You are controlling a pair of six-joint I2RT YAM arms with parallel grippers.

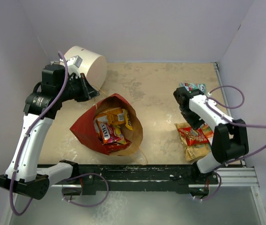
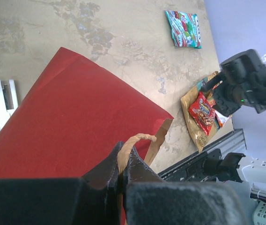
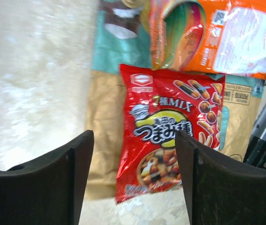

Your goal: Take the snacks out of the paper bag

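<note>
Left gripper [image 2: 122,163] clamps paper bag [image 2: 77,122] handle [image 2: 138,138]; right gripper [image 3: 133,137] gapes above snacks [image 1: 193,136] on mottled beige table [image 1: 156,89], pale walls [image 1: 147,28] around.

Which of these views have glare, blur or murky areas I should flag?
Top external: even light, soft shadows, paper bag crisp. Left wrist: the left end effector is a dark, blurred mass up close, while the far teal-green packet is sharp. Right wrist: the bare table is washed out by glare; print on the red packet reads clearly.
</note>
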